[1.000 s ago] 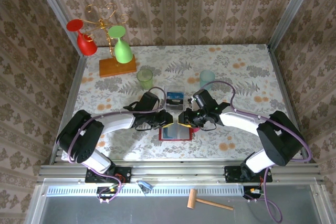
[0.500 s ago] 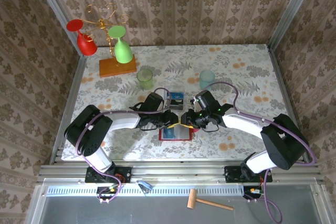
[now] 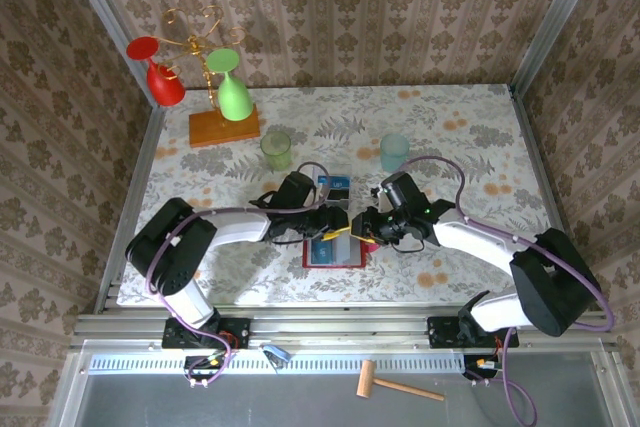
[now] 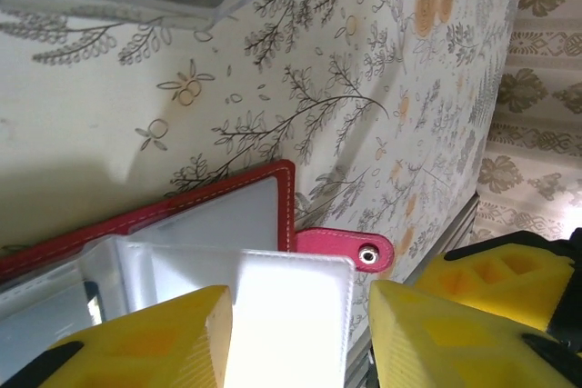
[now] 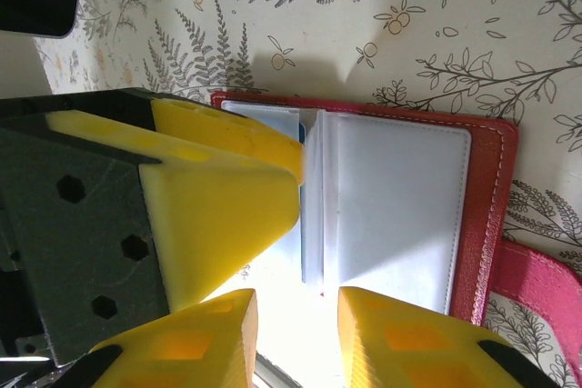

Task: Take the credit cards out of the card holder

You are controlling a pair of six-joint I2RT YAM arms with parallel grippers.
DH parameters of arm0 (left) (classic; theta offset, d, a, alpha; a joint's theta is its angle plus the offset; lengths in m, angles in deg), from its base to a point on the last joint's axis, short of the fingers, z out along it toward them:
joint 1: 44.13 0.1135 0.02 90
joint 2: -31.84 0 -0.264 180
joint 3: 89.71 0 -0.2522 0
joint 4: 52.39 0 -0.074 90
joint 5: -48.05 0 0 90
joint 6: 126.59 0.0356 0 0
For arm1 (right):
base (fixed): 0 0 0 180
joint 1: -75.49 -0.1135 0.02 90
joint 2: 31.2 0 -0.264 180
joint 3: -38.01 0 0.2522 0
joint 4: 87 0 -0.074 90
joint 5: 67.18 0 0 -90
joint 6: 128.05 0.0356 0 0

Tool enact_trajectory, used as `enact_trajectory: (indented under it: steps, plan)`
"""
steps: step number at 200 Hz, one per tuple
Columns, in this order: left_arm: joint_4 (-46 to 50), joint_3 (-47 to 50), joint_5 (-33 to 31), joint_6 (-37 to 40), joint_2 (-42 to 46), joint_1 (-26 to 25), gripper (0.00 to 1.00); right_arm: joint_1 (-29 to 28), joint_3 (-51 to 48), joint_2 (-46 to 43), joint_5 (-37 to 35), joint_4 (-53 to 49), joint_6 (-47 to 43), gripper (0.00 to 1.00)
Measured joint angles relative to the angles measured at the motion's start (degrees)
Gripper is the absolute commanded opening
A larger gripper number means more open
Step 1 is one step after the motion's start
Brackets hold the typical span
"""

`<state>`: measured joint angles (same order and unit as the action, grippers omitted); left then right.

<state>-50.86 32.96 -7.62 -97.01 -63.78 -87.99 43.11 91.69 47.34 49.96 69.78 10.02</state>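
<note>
The red card holder (image 3: 335, 266) lies open near the table's front, its strap tab (image 4: 341, 250) pointing toward the right arm. Its clear pocket leaves (image 5: 391, 197) stand fanned up. A blue credit card edge (image 5: 300, 131) peeks from a pocket behind the left finger. My left gripper (image 3: 343, 230) is open around one white pocket leaf (image 4: 291, 315), which rests against one finger only (image 4: 155, 343). My right gripper (image 3: 361, 232) hovers at the holder's right side, jaws a little apart (image 5: 297, 338), with leaf edges running down toward the gap and glare between the fingers.
A clear plastic box (image 3: 333, 187) holding blue cards sits just behind the holder. Further back stand a green cup (image 3: 276, 149), a pale blue cup (image 3: 394, 151) and a wooden stand with red and green glasses (image 3: 215, 97). A wooden mallet (image 3: 400, 384) lies on the front ledge.
My left gripper has opened and slid right over the holder. The right gripper has shifted slightly right and nearer; its jaws have not changed.
</note>
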Motion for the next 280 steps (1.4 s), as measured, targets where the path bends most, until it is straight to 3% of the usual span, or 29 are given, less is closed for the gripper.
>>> enact_trajectory:
  steps: [128, 199, 280]
  plan:
    - [-0.7, -1.0, 0.4, 0.0, -2.1, -0.7, 0.45, 0.6, -1.4, -0.5, 0.1, 0.2, -0.1, 0.30]
    - [-0.1, 2.1, 0.0, 0.2, 2.0, 1.4, 0.45, 0.6, -1.5, 7.5, 1.4, 2.0, -0.1, 0.29]
    - [0.3, 5.5, -0.5, 0.7, 6.4, 4.2, 0.44, 0.6, -1.2, 10.6, 0.2, 0.6, -2.1, 0.29]
